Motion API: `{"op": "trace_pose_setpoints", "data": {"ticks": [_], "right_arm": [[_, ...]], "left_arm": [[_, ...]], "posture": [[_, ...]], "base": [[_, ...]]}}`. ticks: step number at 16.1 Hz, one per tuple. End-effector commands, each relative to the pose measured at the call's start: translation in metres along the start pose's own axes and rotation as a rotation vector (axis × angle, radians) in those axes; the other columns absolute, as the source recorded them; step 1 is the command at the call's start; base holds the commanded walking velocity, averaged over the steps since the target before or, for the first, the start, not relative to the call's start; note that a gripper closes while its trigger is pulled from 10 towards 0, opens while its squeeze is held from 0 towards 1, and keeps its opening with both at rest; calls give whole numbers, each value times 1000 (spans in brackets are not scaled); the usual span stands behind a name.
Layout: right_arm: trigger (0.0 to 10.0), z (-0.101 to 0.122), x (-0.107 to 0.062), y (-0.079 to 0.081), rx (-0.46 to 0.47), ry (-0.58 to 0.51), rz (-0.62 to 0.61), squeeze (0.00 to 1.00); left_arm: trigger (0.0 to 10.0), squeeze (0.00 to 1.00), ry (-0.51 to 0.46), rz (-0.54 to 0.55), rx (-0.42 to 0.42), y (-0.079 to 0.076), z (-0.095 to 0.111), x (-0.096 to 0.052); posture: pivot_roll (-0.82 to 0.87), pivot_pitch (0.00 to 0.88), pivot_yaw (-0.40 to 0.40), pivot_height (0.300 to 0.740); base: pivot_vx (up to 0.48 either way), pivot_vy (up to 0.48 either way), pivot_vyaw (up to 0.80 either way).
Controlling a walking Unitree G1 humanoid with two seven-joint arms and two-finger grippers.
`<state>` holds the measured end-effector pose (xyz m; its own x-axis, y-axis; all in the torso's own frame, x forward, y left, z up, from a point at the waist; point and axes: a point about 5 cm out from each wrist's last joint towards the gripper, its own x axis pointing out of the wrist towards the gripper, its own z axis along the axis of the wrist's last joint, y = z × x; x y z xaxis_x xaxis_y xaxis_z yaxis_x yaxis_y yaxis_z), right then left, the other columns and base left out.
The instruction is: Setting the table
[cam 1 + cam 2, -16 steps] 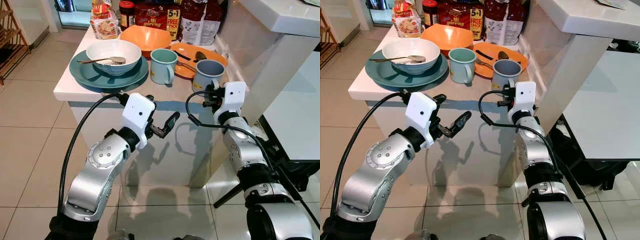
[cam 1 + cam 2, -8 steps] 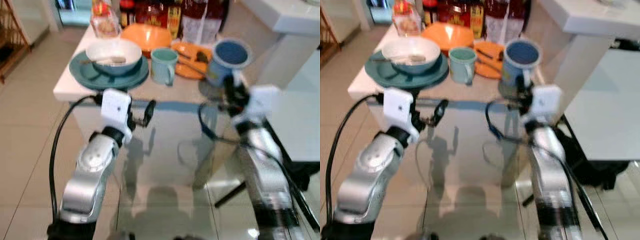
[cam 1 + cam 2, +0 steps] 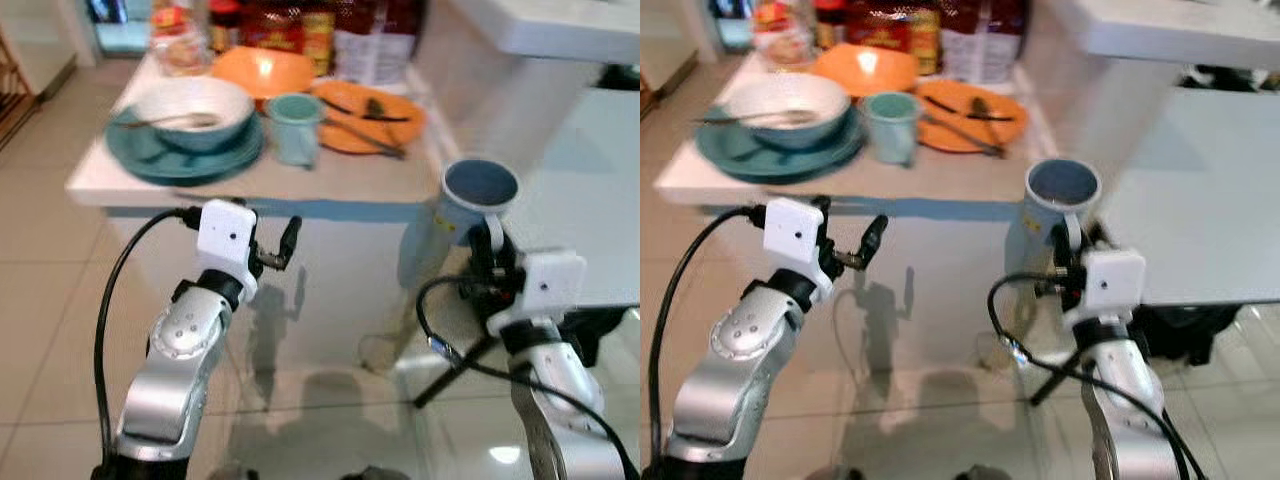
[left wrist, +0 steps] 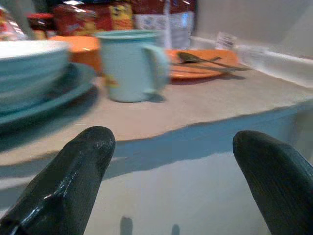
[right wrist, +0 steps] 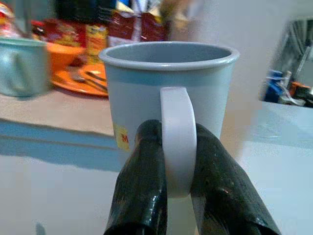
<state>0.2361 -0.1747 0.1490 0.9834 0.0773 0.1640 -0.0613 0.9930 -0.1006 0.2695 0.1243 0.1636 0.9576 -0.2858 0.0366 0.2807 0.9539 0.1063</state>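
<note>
My right gripper (image 5: 178, 133) is shut on the handle of a grey-blue mug (image 3: 478, 196), which it holds upright in the air, off the right end of the white counter (image 3: 250, 180). On the counter stand a teal mug (image 3: 292, 126), a white bowl with a spoon (image 3: 193, 110) on a teal plate (image 3: 160, 160), an orange bowl (image 3: 262, 72) and an orange plate with cutlery (image 3: 368, 104). My left gripper (image 3: 278, 248) hangs open in front of the counter's edge, holding nothing; its fingertips (image 4: 90, 147) stand wide apart.
Food packets and jars (image 3: 300, 25) line the back of the counter. A pale table top (image 3: 1200, 180) lies to the right, beside the held mug. A white ledge (image 3: 540, 25) stands above it. Tiled floor (image 3: 40, 300) stretches to the left.
My right gripper has lifted the grey-blue mug off the counter and carried it right, clear of the counter's end. The camera has swung right. The left gripper has stayed open.
</note>
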Motion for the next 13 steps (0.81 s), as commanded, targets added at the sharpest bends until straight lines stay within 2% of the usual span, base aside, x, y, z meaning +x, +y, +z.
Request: {"op": "trace_pose_setpoints", "data": {"ticks": [1, 4, 9, 13], "right_arm": [[10000, 1, 3, -3, -18, 17, -22, 0], [10000, 2, 11, 2, -47, 45, -12, 0], [10000, 3, 11, -6, -51, 62, -66, 0], [10000, 2, 10, -10, -19, 61, -97, 0]], "left_arm": [[10000, 0, -7, -2, 8, -4, 2, 4], [10000, 0, -18, 6, 31, -6, 8, 8], [10000, 0, -39, -22, 55, -13, 15, 13], [10000, 0, -40, -30, 68, -15, 16, 14]], "posture": [[20, 62, -72, 740], [21, 65, -71, 740], [9, 68, -60, 740], [11, 69, -58, 740]], "base": [[0, -480, 0], [0, -480, 0], [0, -477, 800], [0, -480, 0]]}}
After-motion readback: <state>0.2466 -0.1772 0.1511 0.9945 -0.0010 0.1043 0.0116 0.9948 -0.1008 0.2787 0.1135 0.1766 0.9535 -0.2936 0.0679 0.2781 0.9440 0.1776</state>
